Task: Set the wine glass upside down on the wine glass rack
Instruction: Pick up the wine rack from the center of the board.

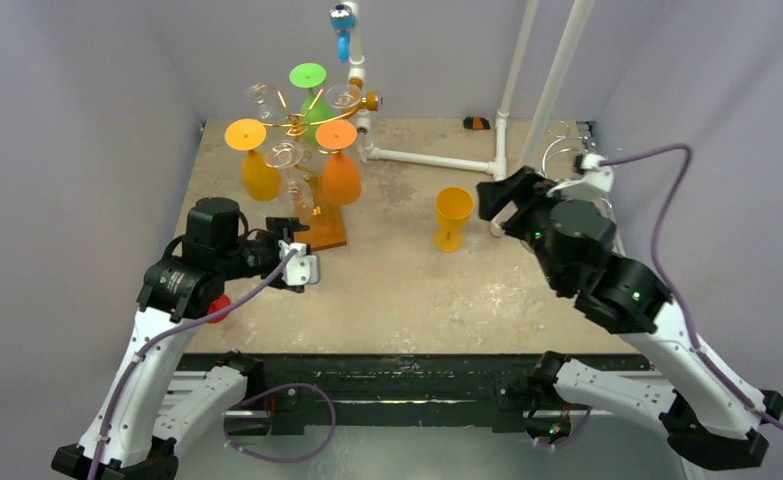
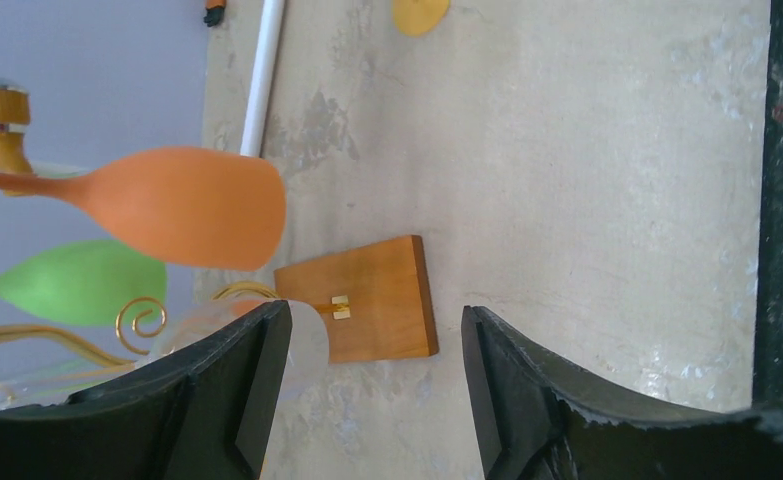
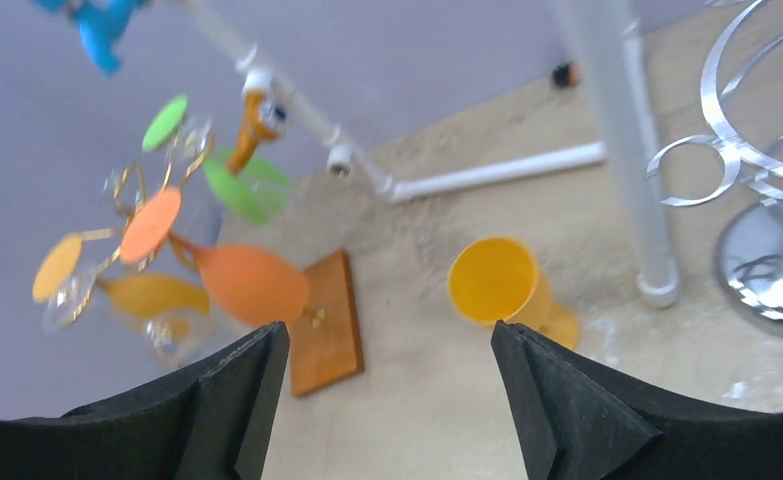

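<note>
Yellow wine glass (image 1: 453, 218) stands upright on the surface (image 1: 397, 300), right of the rack (image 1: 295, 123) and just beside the right jaws. Both jaws wide, empty. Left jaws near the rack's wooden base (image 2: 377, 295).

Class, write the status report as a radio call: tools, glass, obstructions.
Left tool open, empty, by rack. Right tool open, empty. Yellow glass upright on table, unracked. White post close beside it.

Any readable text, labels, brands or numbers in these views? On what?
No readable text in any view.
Pale tag on the rack's wooden base: too small to tell whether it is printed.
Rack, yellow glass: no marks visible.
</note>
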Action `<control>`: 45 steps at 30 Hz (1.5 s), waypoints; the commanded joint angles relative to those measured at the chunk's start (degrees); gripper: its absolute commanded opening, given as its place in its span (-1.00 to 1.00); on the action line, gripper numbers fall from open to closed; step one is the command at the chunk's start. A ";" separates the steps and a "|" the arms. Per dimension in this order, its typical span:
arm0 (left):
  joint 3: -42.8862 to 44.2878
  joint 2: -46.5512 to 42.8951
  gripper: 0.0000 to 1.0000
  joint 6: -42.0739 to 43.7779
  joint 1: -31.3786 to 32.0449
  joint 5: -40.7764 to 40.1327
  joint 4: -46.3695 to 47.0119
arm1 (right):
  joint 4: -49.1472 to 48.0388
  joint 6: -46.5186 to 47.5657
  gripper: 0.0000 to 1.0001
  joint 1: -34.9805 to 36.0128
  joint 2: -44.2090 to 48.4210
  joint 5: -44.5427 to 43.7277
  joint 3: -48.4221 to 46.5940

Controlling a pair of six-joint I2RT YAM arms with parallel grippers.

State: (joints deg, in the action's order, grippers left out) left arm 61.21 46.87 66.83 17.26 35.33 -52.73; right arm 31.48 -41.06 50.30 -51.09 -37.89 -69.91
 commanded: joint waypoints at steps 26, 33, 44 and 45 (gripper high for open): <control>11.73 3.38 0.40 -21.08 -0.12 -0.67 -3.78 | -2.09 19.43 0.28 -48.76 -19.01 6.51 -12.77; 11.72 3.14 0.41 -21.08 -0.12 -1.19 -3.66 | -7.10 21.89 0.24 -49.77 -23.95 4.83 -13.55; 10.87 3.05 0.41 -20.37 -0.12 -2.42 -3.44 | -13.49 25.49 -0.09 -50.07 -27.28 -0.35 -12.95; 10.86 3.05 0.41 -20.37 -0.12 -2.46 -3.39 | -13.88 25.70 -0.16 -50.06 -27.57 -0.54 -12.88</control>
State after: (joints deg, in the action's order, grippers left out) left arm 71.16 50.24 47.07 17.26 33.06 -56.55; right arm 22.22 -17.74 0.67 -78.00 -35.09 -81.41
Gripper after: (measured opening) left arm 0.702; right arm 0.476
